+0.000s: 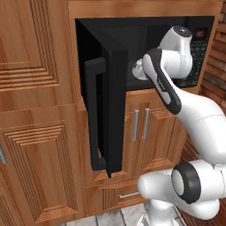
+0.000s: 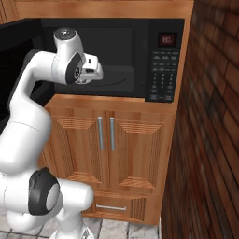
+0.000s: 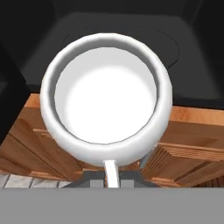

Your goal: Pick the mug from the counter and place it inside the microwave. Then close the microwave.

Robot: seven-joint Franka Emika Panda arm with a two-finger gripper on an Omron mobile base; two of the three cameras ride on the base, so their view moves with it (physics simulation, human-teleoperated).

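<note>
On your left, the microwave door stands swung out, edge-on beside the arm; a sideways drift of the elbow could knock it. Ahead, the microwave cavity is open. The risk I'd watch is the mug clipping the cavity's lower lip, because in the hand view it hangs over the front edge, not yet inside. Your fingers are clamped on the mug's handle, with the mug directly beyond them, mouth facing the camera.
</note>
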